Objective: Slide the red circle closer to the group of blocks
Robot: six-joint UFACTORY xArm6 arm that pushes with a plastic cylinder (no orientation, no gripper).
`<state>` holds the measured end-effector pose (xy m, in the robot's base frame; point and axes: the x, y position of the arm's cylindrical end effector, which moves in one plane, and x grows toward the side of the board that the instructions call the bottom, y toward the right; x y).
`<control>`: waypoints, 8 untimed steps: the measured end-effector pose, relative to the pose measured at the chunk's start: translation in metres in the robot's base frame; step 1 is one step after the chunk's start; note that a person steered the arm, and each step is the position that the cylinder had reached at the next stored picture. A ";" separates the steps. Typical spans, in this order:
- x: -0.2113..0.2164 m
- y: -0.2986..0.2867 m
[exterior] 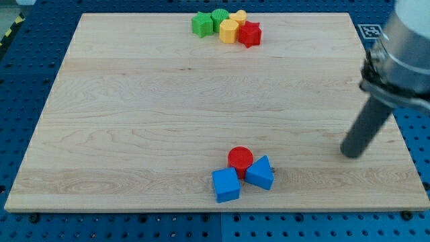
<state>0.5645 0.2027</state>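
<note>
Red circle (240, 158) sits near the desk's (134, 134) bottom edge, touching two blue blocks (242, 179). Our tip (351, 154) rests well to its right, touching nothing; we have no gripper, only the bare rod. The group of blocks (227, 26) lies far toward the view's top.

Eight blocks lie on the surface (134, 121). Two are red: a circle (240, 158) and a star (250, 33). Two are blue: a cube (226, 185) and another block (260, 174). Two are green (200, 25) (219, 18) and two are yellow (229, 31) (238, 16).
</note>
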 end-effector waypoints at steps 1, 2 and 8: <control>0.053 -0.007; 0.054 -0.025; -0.066 -0.200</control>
<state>0.4985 0.0030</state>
